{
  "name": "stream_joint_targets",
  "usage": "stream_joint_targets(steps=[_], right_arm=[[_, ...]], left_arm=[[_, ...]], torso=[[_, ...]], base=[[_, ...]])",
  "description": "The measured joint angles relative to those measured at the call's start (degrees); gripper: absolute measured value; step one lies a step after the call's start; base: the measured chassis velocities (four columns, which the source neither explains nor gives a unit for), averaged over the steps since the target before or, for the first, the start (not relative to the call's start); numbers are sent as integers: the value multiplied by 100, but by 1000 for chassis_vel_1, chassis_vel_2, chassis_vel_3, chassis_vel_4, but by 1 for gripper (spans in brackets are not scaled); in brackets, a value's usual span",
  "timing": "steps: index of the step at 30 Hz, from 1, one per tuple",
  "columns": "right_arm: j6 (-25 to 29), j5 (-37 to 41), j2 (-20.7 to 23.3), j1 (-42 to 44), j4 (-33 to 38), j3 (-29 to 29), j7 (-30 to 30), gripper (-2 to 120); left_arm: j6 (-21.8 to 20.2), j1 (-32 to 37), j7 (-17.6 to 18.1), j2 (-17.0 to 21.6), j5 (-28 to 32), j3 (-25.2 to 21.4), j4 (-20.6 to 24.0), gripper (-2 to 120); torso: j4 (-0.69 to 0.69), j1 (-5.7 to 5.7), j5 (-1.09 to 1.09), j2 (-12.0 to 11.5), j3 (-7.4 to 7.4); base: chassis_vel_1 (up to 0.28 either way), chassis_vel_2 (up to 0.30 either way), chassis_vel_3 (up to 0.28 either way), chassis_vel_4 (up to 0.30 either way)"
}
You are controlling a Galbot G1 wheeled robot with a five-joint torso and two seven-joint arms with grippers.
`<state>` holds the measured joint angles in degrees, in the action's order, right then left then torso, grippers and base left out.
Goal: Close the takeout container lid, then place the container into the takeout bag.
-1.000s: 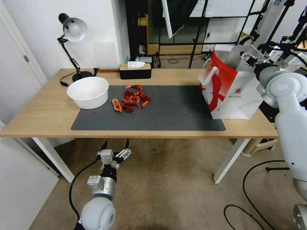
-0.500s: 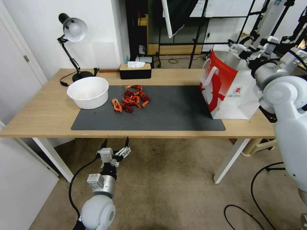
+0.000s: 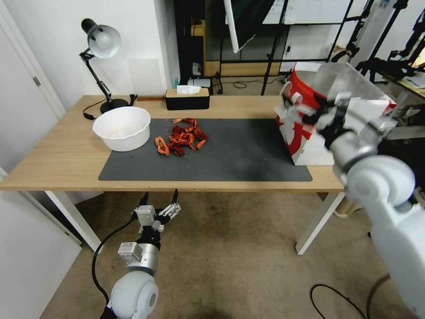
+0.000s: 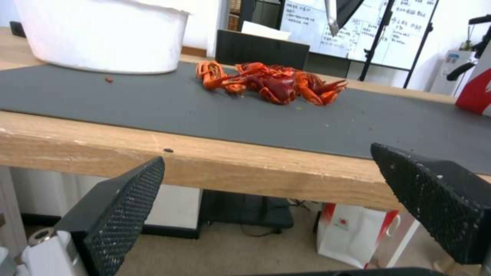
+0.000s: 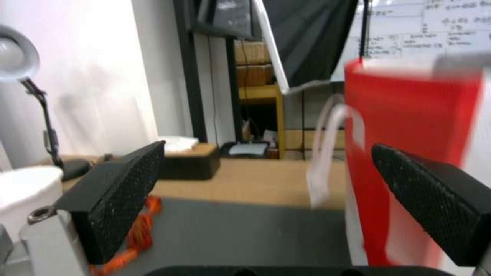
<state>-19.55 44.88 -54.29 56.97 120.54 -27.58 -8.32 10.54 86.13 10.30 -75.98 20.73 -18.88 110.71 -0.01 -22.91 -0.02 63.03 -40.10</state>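
One takeout bag [image 3: 310,133] on the table [image 3: 66,155], red and white, standing upright at the right end with its near corner on the dark mat [image 3: 230,155], and its silvery lining shows at the open top. The right gripper [image 3: 305,110] is up in front of the bag's red face beside the white handle [image 3: 287,104], blurred in the head view. From the right wrist, its two black ridged fingers [image 5: 117,195] stand wide apart with nothing between them; the bag's red side [image 5: 409,145] and a pale handle loop [image 5: 327,153] sit past the fingers, toward one of them, apart from both pads. One white round bowl [image 3: 122,127] sits at the mat's left corner, one pile of red crayfish [image 3: 181,138] lies on the mat just beside it, individual pieces too tangled to count. One black tissue box [image 3: 187,98] at the back edge, one desk lamp [image 3: 101,53] at the back left. The left gripper [image 3: 160,206] is held level in front of the table's front edge, at about table-top height, and the left wrist view shows its two fingers [image 4: 122,207] spread wide, empty, with the wooden table edge [image 4: 230,168] and the crayfish [image 4: 271,82] beyond them. A second, smaller red-and-white bag [image 4: 358,234] stands on the floor under the table.
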Motion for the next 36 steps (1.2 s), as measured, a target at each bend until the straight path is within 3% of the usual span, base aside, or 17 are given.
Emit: stream_joint_targets(steps=[7,20,36], right_arm=[[880,-982,-464,1460,118,-36,110,100],[2255,-1790,-940,2582,-95,153,12,100],[3011,-2107,-1297,3313,-300,267,-92,100]], left_arm=[[16,-53,-7,24,-23,2,-115,100],[144,47,-317,28,-11,-48,-211,100],[269,174,-505,-55,-250,-165,-242,100]], torso=[[0,0,-1,0,0],[1,0,0,0,0],[1,0,2,-1,-1]], base=[[0,0,0,0],[0,0,0,0],[0,0,0,0]])
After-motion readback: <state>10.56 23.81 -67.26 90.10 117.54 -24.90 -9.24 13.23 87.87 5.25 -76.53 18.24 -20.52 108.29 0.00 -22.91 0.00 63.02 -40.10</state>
